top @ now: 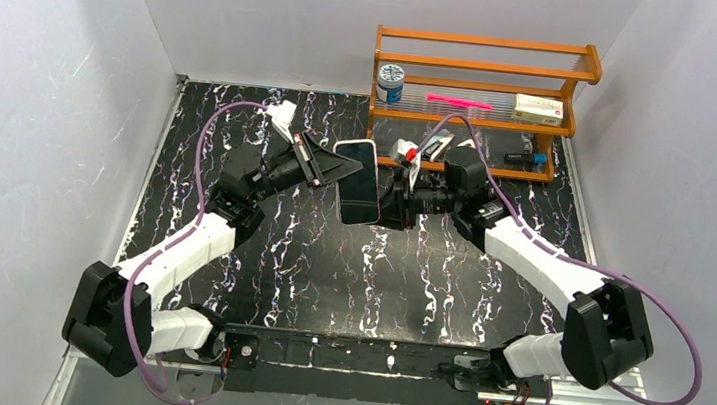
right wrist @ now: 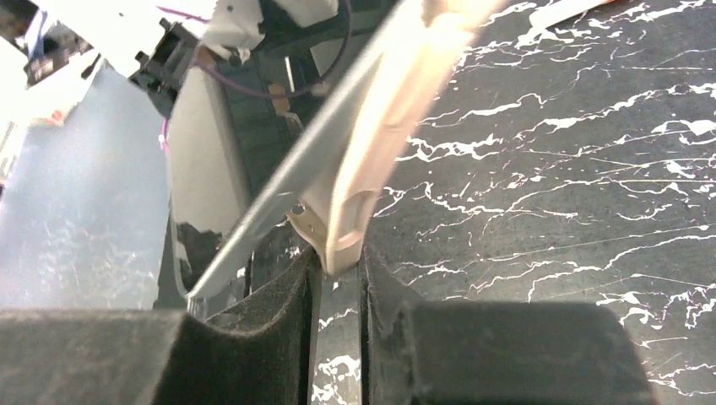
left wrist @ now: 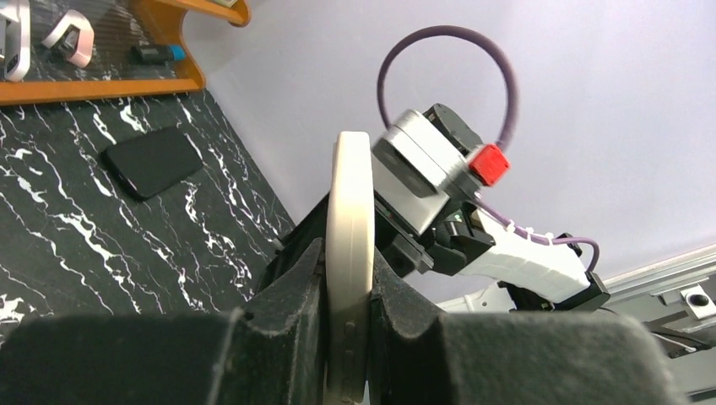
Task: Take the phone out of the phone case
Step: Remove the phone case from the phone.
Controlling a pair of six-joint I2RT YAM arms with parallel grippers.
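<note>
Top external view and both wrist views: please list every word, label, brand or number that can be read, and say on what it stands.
No text can be read in any view.
On the jar on the shelf: a label, too small to read.
On the box on the shelf: print, blurred, unreadable.
On the phone: dark screen, no text.
On the phone case: plain cream edge, no mark visible.

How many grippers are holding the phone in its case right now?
2. The left gripper pinches the phone case on one edge; the right gripper pinches the opposite edge, both above the table.
</note>
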